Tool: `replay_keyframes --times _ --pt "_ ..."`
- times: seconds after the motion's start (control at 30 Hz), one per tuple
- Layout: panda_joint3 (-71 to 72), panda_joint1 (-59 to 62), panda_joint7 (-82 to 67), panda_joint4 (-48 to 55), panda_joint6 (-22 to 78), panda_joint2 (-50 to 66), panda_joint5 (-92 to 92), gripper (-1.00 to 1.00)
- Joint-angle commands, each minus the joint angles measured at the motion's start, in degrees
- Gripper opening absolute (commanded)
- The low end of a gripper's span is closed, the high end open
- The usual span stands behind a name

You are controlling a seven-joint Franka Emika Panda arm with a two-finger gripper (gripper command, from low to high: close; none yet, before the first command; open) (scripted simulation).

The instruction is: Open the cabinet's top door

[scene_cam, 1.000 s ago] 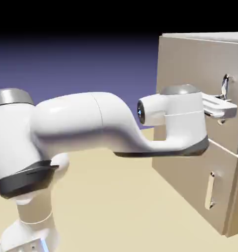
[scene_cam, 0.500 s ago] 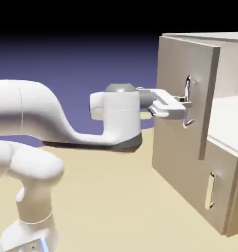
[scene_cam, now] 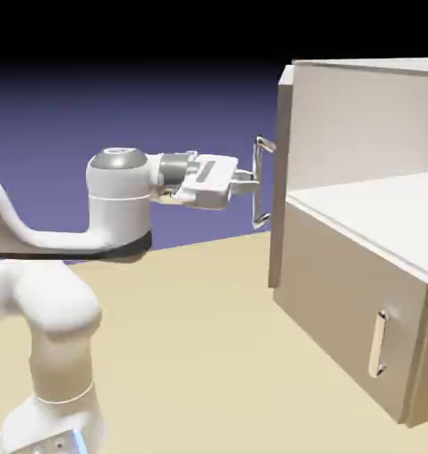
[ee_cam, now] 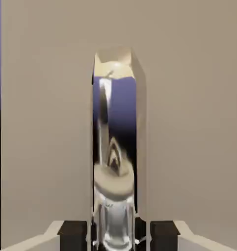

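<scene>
- Cabinet (scene_cam: 368, 124): exterior view's right, cut off by the frame edge. White upper compartment exposed, beige-grey outside.
- Tabletop (scene_cam: 182, 341): tan, runs under arm and cabinet, blue-violet backdrop behind, black above.
- Arm (scene_cam: 120, 199): white with grey joint caps, comes in from the exterior view's left, partly out of frame. Wrist is level with the upper compartment, hand pointing at the door handle.
- Top door (scene_cam: 284, 177): swung wide open, seen nearly edge-on at the compartment's left side in the exterior view. Its face fills most of the hand view, a strip of backdrop down that view's left edge.
- Lower door (scene_cam: 350, 297): closed, below the white floor of the upper compartment.
- Gripper (scene_cam: 251, 182): narrow, closed on the top handle, around mid-bar. Hand view has one dark fingertip (ee_cam: 73, 236) each side of the bar, low in the picture.
- Top handle (scene_cam: 257, 182): shiny silver, upright bar, between the fingertips, standing off the door face. Reflects backdrop and tan surface in the hand view.
- Lower handle (scene_cam: 377, 344): beige, shorter, near upright, well apart from the gripper.
</scene>
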State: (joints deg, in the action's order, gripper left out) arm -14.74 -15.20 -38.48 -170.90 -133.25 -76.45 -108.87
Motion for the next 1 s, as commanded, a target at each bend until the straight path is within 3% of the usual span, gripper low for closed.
replay_keyframes --times 0.0,0.5,0.97 --pt "2.0 0.1 -0.7 -0.7 1.1 -1.0 2.5 -1.0" --pt "33.1 -5.5 -5.2 -2.0 22.4 -5.5 36.6 -1.0" --pt "62.2 1.2 -1.5 15.0 45.9 8.5 62.3 -1.0"
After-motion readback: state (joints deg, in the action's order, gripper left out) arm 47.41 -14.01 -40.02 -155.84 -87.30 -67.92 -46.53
